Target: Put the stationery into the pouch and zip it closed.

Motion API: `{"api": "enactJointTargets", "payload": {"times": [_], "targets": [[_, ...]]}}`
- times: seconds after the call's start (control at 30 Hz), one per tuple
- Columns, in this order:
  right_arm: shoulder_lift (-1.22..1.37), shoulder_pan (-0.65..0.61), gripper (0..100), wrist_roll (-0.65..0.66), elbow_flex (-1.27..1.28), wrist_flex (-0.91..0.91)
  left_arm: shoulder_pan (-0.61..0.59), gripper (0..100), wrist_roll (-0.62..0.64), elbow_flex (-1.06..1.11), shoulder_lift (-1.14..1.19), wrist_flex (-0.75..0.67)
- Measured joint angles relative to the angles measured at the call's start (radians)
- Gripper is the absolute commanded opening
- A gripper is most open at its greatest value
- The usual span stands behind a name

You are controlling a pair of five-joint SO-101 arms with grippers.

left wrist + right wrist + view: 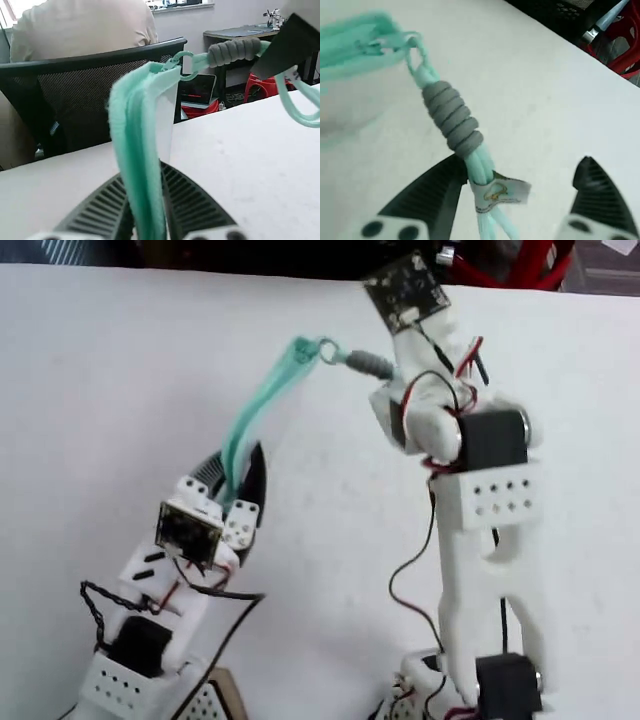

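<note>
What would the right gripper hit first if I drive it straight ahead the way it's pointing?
Probably the grey knot on the mint pull cord, which runs between the right gripper's open jaws. Beyond it is the pouch; depth is unclear.

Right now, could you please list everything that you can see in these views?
pouch: one, teal, held up above the table, one end in the left claw
zipper cord: one, teal with a grey wrap, from the pouch's ring to the right claw
table: one, white, under both arms
chair: one, black mesh, beyond the table
left claw: one, black fingers, shut on the pouch
right claw: one, black fingers, open, cord against one finger
</note>
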Motion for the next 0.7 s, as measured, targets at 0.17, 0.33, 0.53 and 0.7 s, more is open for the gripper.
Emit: {"api": "enactJointTargets", "payload": {"times": [0.17,0.33,0.53,0.7], "targets": [[-0.074,0.005,28.0,0.063,0.011,0.163,-0.012,2,-0.017,-0.124,0.040,0.009],[-0.187,-0.072,28.1,0.253,0.201,0.232,-0.048,2,-0.017,-0.370,0.282,0.121],[-0.379,-0.104,28.1,0.284,0.453,0.114,-0.061,2,-0.020,-0.640,0.562,0.189],[-0.511,0.011,28.0,0.212,0.681,-0.106,-0.143,2,-0.163,-0.672,0.704,0.091]]}}
